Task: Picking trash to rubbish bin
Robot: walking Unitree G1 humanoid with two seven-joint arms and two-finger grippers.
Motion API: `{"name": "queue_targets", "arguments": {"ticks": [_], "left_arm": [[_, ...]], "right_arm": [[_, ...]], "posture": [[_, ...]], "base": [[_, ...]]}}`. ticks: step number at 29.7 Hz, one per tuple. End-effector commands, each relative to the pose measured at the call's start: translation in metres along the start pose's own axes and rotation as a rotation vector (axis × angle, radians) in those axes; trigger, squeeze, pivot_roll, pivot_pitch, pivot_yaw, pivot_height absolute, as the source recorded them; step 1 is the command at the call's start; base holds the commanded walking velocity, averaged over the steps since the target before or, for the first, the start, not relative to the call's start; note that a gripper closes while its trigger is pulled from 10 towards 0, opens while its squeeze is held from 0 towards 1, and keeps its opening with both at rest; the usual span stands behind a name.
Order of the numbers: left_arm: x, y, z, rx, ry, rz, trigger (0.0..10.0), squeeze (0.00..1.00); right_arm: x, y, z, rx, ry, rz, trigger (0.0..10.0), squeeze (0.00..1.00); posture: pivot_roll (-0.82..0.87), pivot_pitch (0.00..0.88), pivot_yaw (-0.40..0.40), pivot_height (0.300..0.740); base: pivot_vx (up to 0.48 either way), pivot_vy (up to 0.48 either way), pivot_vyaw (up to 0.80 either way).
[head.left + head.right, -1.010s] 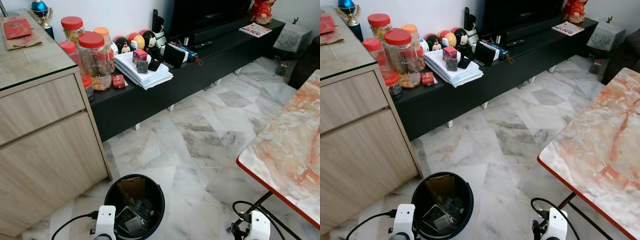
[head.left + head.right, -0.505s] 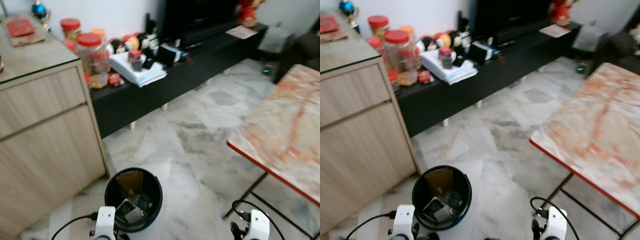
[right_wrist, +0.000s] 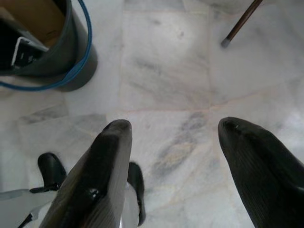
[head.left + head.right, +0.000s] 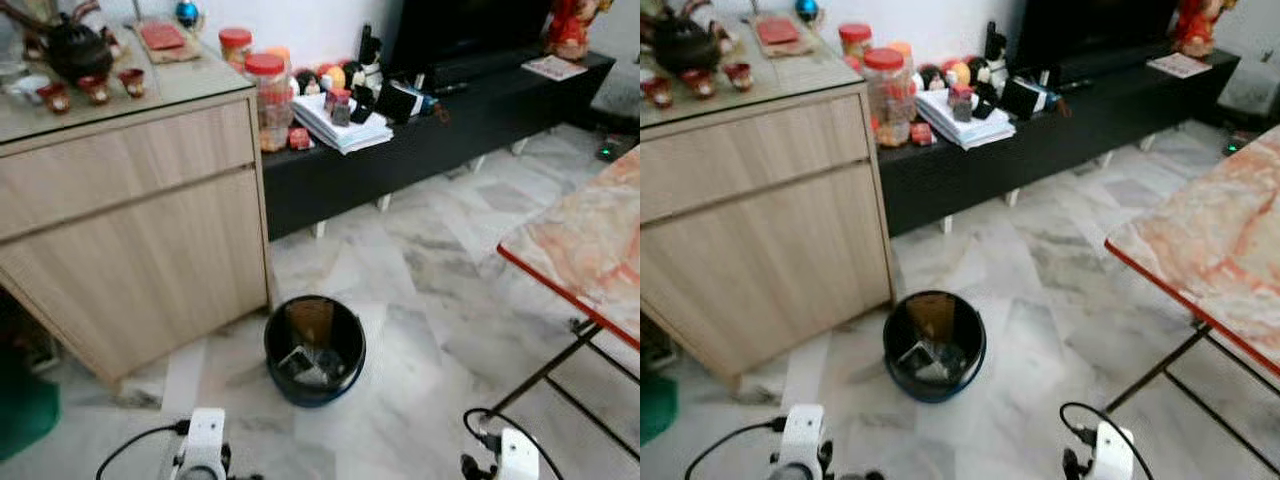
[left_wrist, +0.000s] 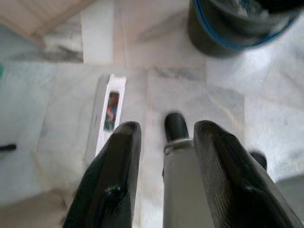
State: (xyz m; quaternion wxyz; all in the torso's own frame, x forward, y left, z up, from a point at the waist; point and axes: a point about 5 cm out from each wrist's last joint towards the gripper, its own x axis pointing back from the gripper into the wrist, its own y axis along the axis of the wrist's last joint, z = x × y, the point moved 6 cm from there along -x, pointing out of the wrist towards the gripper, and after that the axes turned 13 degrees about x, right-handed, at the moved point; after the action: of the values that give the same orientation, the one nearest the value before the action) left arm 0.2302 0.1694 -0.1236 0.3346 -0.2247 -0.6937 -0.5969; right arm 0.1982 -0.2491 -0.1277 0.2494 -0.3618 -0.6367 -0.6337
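Bin (image 4: 315, 348) sits on the floor near the cabinet (image 4: 140, 230), marble surface (image 4: 590, 255) right, both hands (image 5: 164, 147) (image 3: 173, 142) spread, empty.

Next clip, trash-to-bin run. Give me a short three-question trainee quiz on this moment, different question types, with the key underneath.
1. True or false: the rubbish bin already holds trash.
2. What stands directly beside the bin? A) wooden cabinet B) sofa C) fridge
3. Fill in: the right pincer is ____ above the marble floor, gripping nothing.

Key: 1 true; 2 A; 3 open. Also open and holding nothing: the left pincer.
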Motion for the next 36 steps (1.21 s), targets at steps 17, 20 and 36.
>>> {"name": "queue_targets", "arguments": {"ticks": [17, 20, 36], "left_arm": [[-0.002, 0.0064, 0.0027, -0.008, 0.004, -0.005, 10.0, 0.0], [-0.0019, 0.0049, 0.0033, -0.011, 0.007, 0.003, 10.0, 0.0], [-0.0026, 0.0059, -0.0026, -0.005, -0.005, 0.005, 10.0, 0.0]], "right_arm": [[0.0012, -0.0037, -0.0032, -0.031, -0.024, 0.003, 10.0, 0.0], [0.0013, -0.0042, -0.003, -0.032, -0.025, 0.005, 10.0, 0.0], [0.0024, -0.0064, -0.0078, -0.046, -0.041, 0.007, 10.0, 0.0]], "posture": [[-0.12, 0.067, -0.07, 0.74], [-0.12, 0.069, -0.07, 0.74], [-0.14, 0.07, -0.078, 0.74]], "base": [[-0.297, 0.0, 0.0], [-0.167, 0.0, 0.0], [0.0, 0.0, 0.0]]}}
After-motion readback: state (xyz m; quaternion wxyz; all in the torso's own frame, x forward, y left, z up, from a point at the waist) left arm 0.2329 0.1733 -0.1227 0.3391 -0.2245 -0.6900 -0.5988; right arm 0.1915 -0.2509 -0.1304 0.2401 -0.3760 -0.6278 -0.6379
